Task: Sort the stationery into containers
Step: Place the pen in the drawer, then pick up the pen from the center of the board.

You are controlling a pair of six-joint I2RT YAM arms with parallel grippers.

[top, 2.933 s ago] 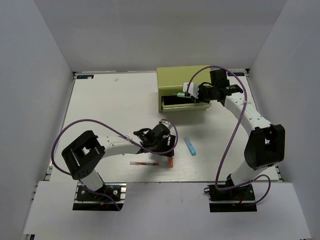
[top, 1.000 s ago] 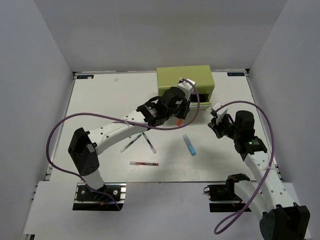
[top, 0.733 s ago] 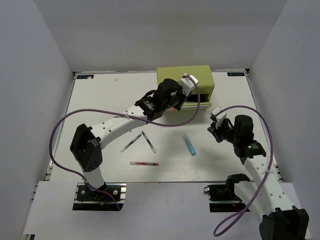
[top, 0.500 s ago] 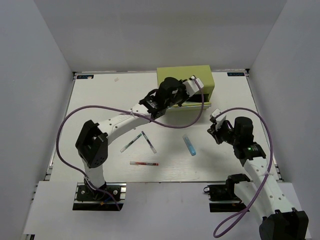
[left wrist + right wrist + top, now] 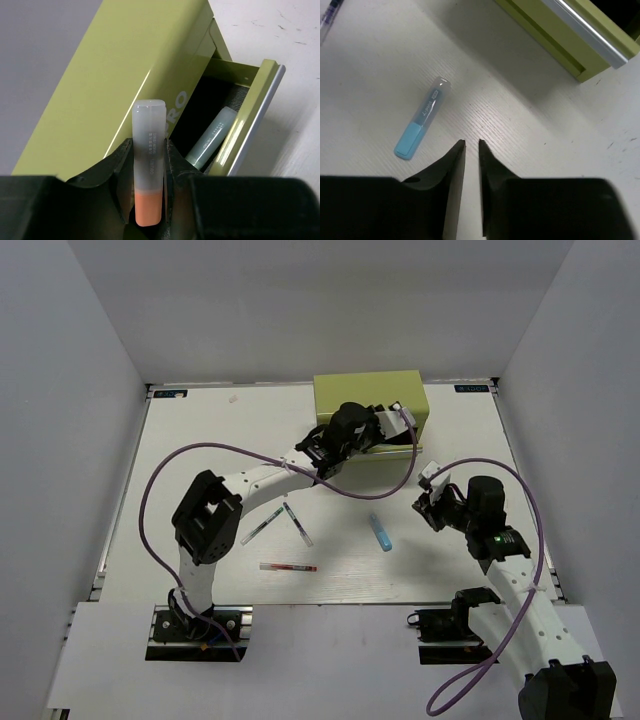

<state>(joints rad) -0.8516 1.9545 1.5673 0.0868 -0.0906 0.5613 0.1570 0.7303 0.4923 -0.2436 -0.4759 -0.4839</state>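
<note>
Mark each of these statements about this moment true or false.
1. The left gripper grips the orange marker. True.
2. The mint green marker lies on the table. False: it lies inside the open drawer.
3. The right gripper holds the blue marker. False: it is empty, and the blue marker lies on the table beside it.
4. The red-white pen lies on the table. True.
</note>
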